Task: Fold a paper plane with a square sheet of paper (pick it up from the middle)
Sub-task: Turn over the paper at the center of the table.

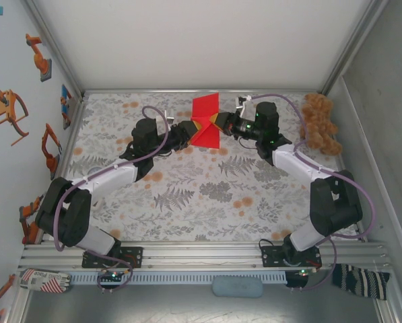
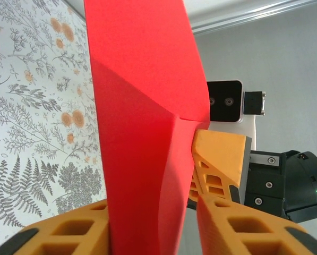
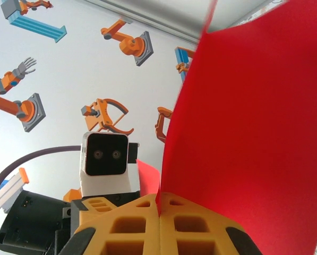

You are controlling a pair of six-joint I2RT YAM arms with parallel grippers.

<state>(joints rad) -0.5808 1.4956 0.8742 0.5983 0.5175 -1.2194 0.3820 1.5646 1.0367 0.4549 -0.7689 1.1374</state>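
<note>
1. The square sheet of paper (image 1: 206, 121), bright red and already creased, is held off the table (image 1: 187, 195) at its far middle, between the two grippers.
2. The right gripper (image 1: 221, 124) is seen pressed together on the sheet's edge; in the right wrist view the two orange fingers (image 3: 121, 228) meet at a seam, and the paper (image 3: 254, 133) rises from it.
3. The left gripper (image 1: 191, 132) is placed around the lower part of the sheet. In the left wrist view, the fingers (image 2: 68, 234) stand apart, with the paper (image 2: 142, 106) between them. The paper is not yet pinched there.
4. A floral cloth is noted on the table.
5. A brown teddy bear (image 1: 320, 124) lies at the far right, well apart from the paper.
6. Writing: a red-and-white packet (image 1: 44, 279) at the near left carries print too small to be read. The robot-arm stickers (image 3: 20, 106) on the wall show no text.
</note>
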